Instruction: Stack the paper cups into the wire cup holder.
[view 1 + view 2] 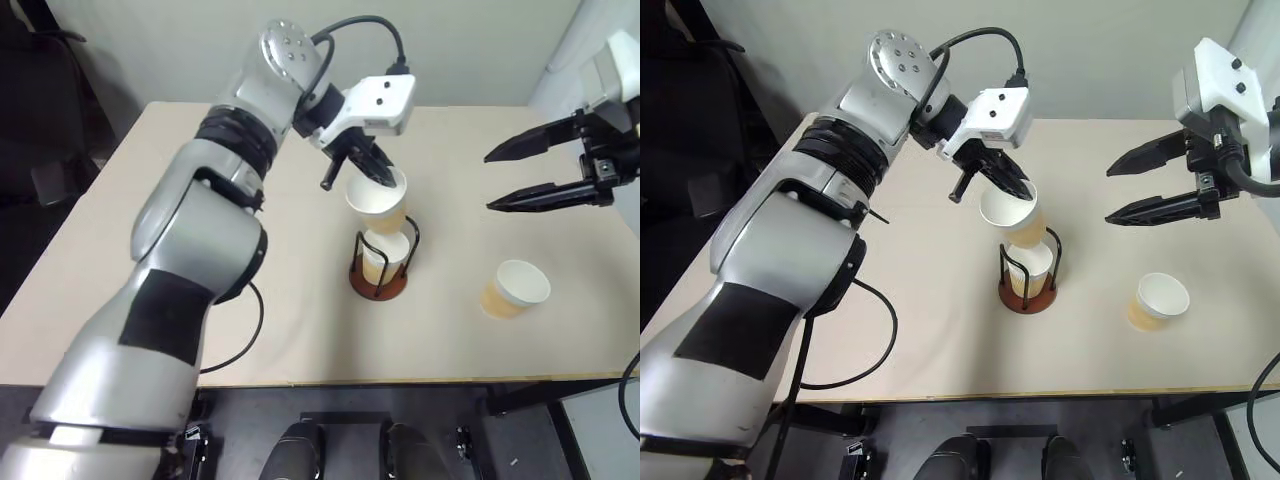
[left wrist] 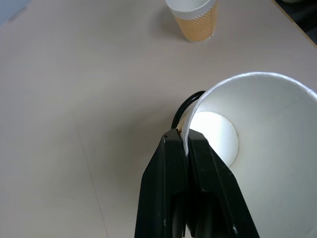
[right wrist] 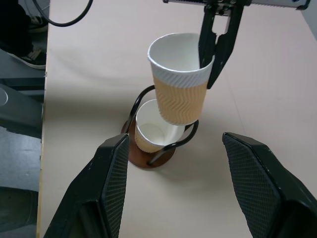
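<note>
The cup I carry [image 3: 179,79] hangs in the air just above the wire cup holder [image 1: 380,263], tan-orange and ribbed outside, white inside, mouth up and tipped a little. My left gripper [image 1: 372,166] has its two black fingers [image 2: 173,188] pressed together on that cup's rolled rim, one inside the wall and one outside, as my left wrist view shows close up. Its bottom is level with the top of the wire loops and has not gone down between them. Inside the holder sits a second cup [image 3: 151,133], leaning within the black loops, its white inside showing. The holder's round reddish-brown base [image 3: 143,156] stands on the pale tabletop [image 1: 150,230] about midway between the left and right edges, somewhat closer to the near edge than to the far one. The third cup [image 1: 515,289] stands upright by itself toward the right edge and close to the near edge, well apart from the holder, with bare table between them. My right gripper [image 1: 503,178] hovers over the right side of the table, above and beyond that lone cup, its fingers spread wide with nothing between them, pointing toward the holder. A black cable [image 1: 245,335] loops from my left arm over the near part of the table.
</note>
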Controlling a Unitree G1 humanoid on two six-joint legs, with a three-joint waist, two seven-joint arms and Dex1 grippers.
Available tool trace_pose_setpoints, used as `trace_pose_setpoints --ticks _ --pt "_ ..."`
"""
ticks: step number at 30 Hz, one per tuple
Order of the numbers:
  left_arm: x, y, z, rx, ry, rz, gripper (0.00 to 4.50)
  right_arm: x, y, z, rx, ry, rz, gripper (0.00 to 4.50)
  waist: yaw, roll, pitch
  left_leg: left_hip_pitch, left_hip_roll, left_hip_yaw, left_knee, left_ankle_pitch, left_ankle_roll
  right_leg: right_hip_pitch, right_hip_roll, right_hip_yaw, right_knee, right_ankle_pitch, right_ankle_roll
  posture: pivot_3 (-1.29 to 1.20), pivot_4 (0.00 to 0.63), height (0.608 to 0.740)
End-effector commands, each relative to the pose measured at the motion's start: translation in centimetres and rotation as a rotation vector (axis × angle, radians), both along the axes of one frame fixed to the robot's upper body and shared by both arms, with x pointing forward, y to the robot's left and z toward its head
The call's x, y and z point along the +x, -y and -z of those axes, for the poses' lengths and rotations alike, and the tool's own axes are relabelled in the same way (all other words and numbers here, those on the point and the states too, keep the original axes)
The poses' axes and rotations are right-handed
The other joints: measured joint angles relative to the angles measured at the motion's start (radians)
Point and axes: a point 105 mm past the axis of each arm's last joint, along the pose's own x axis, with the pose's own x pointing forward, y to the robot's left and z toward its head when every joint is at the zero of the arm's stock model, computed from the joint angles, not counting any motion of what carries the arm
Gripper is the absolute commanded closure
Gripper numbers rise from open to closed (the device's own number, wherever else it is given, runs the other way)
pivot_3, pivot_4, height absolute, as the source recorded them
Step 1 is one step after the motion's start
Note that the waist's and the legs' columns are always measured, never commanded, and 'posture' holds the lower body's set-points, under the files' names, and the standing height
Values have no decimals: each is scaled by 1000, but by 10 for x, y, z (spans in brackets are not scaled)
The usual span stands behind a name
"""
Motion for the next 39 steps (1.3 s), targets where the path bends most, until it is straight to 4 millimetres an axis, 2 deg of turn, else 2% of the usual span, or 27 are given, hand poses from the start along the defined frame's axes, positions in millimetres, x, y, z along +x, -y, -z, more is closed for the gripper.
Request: trace_pose_setpoints --ticks 1,7,26,29,39 --pt "-7 6 -2 42 26 58 4475 -7 3 -15 -2 62 1 1500 1 0 0 0 0 0 0 0 0 0 0 0 0 0 0 0 150 740" --pt "-8 10 10 83 27 87 4475 -8 3 -14 0 58 6 1500 2 0 0 0 0 -2 1 0 0 1 -1 0 0 0 1 0 150 740" --pt "-7 13 28 129 11 101 4475 -10 2 -10 1 43 9 1500 3 0 0 0 0 -1 2 0 1 2 -2 0 0 1 3 0 150 740" --pt "-6 13 31 138 6 93 3923 -11 2 -10 2 40 12 1500 3 0 0 1 0 0 2 0 1 2 -2 0 0 2 3 0 150 740" --pt "-5 12 30 126 6 92 557 -10 4 -7 6 31 26 1500 4 0 0 1 0 0 2 0 1 2 -2 0 0 1 3 0 150 740"
